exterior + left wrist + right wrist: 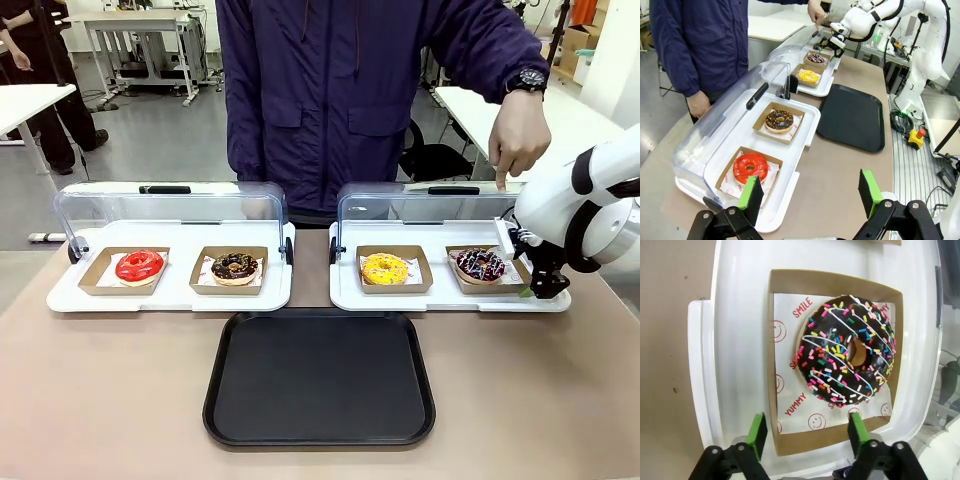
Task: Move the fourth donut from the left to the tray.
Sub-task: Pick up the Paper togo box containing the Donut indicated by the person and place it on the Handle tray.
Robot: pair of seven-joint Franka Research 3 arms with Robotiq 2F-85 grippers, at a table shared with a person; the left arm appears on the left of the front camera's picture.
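We judge the job barely begun: the fourth donut (pixel 846 352) sits in its cardboard holder (pixel 785 282) on the right display tray (pixel 345 292), the black tray (pixel 320 378) bare. Our right pincer (pixel 807 432) straddles the holder's edge, fingers apart, gripping nothing. The raised lid (pixel 425 205) and a person's hand (pixel 517 135) crowd behind.

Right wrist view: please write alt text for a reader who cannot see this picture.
A chocolate donut with white stripes and coloured sprinkles sits in a brown cardboard holder on a white display tray, seen from above. The right gripper has its green-padded fingers standing apart over the holder's near edge.
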